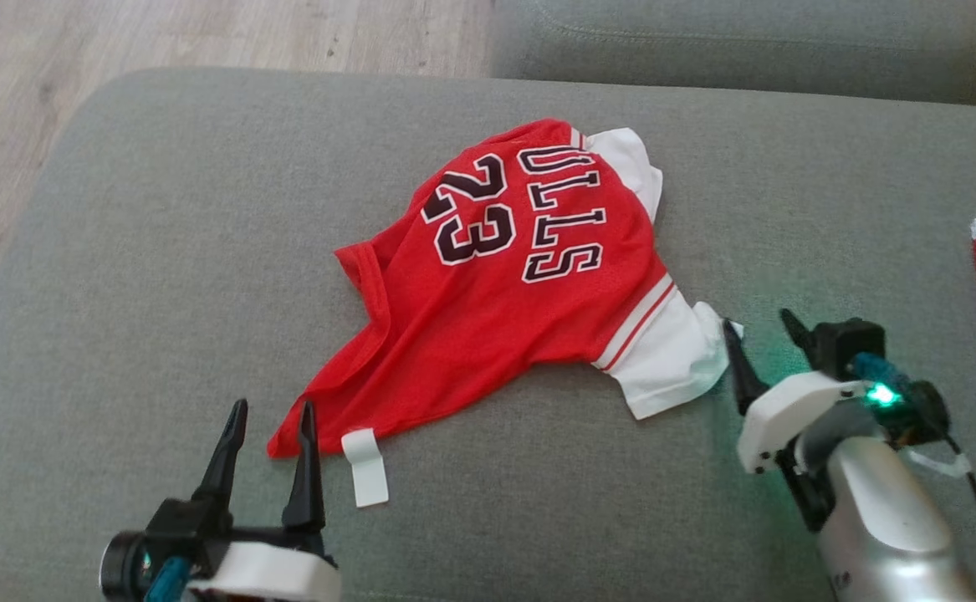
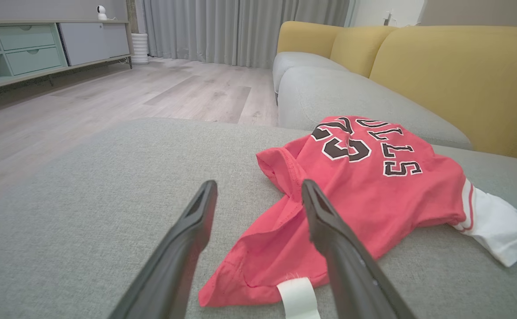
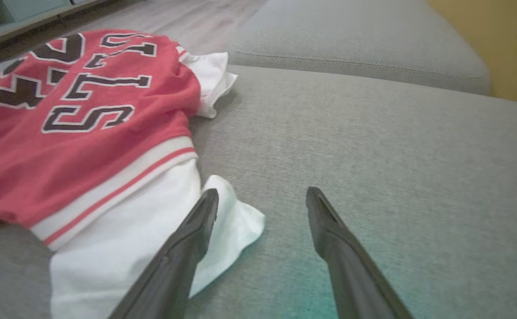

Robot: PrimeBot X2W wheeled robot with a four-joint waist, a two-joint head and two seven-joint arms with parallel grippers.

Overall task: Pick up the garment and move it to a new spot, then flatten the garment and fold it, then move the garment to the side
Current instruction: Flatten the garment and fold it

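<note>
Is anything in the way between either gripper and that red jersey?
Nothing visible is. The left gripper stands open right at the red jersey's lower corner, beside its white tag. The right gripper stands open at the white sleeve.

Soft, even daylight leaves only faint shadows. A small green lamp (image 1: 881, 393) on the right gripper (image 1: 759, 322) tints the near grey fabric cushion (image 1: 688, 485) teal. The right wrist view is slightly blurred.

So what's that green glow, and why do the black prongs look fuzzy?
Head view: a green light behind the right gripper tints the grey cushion. Right wrist view: the same teal tint lies between its fingers. Left wrist view: the left gripper's fingers blur near the lens, while the jersey is sharp.
</note>
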